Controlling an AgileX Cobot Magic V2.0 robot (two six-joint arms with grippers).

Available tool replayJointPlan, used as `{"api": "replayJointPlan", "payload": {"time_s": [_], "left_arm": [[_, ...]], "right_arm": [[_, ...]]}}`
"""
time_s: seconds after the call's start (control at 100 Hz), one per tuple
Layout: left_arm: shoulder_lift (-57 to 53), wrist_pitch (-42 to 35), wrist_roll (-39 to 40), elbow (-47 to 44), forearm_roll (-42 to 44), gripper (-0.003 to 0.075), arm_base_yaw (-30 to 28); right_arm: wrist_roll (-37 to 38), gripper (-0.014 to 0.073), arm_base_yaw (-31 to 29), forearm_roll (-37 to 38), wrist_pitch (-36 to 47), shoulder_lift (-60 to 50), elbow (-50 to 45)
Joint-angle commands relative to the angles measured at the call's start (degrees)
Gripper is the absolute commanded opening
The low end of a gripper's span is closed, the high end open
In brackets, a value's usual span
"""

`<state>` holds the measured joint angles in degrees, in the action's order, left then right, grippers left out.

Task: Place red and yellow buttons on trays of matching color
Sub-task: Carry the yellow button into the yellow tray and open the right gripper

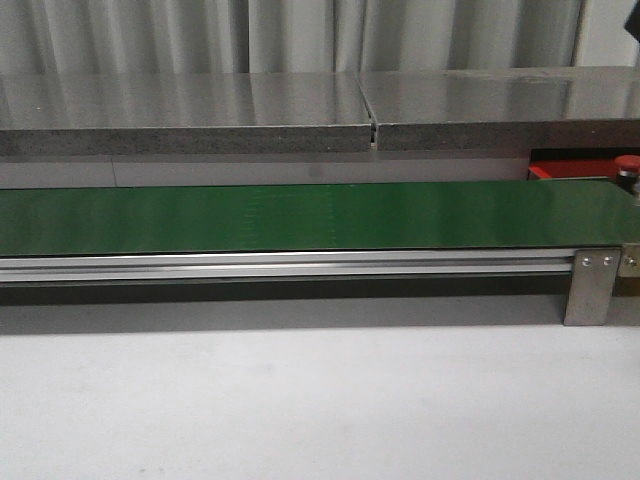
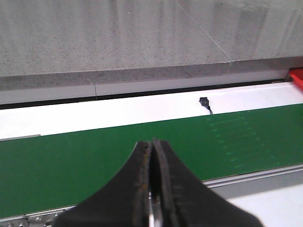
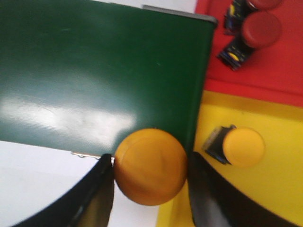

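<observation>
In the right wrist view my right gripper (image 3: 150, 166) is shut on a yellow button (image 3: 150, 165), its round cap filling the gap between the black fingers, over the end of the green belt (image 3: 94, 71) and the yellow tray's edge. A second yellow button (image 3: 239, 146) lies on the yellow tray (image 3: 265, 194). Two red buttons (image 3: 258, 29) lie on the red tray (image 3: 284, 71). From the front, only a strip of the red tray (image 1: 570, 170) and one red button (image 1: 627, 165) show at the far right. My left gripper (image 2: 153, 144) is shut and empty above the belt.
The long green belt (image 1: 300, 215) runs across the table on a metal rail (image 1: 290, 265), with a bracket (image 1: 592, 285) at its right end. A grey stone ledge (image 1: 300, 125) stands behind it. A small black sensor (image 2: 204, 101) sits behind the belt.
</observation>
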<state>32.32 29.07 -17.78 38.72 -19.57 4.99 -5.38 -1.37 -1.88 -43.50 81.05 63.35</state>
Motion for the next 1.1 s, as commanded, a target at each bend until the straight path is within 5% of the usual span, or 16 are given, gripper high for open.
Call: {"api": "replayJointPlan", "payload": {"time_s": [0.0, 0.5, 0.93, 1.09], "left_arm": [[0.38, -4.21, -0.05, 1.51, -1.35, -0.0019, 0.47], [0.38, -4.21, -0.05, 1.51, -1.35, -0.0019, 0.47], [0.38, -4.21, -0.05, 1.51, -1.35, -0.0019, 0.47], [0.38, -4.21, -0.05, 1.51, -1.35, -0.0019, 0.47]], "right_arm": [[1.45, 0.0204, -2.9, 1.14, 3.12, -2.71, -0.58], [4.73, 0.0204, -13.48, 0.98, 9.3, -2.91, -11.38], [5.38, 0.0212, -14.25, -2.36, 18.9, -0.19, -17.07], [5.38, 0.0463, -14.25, -2.35, 18.77, -0.12, -17.12]]}}
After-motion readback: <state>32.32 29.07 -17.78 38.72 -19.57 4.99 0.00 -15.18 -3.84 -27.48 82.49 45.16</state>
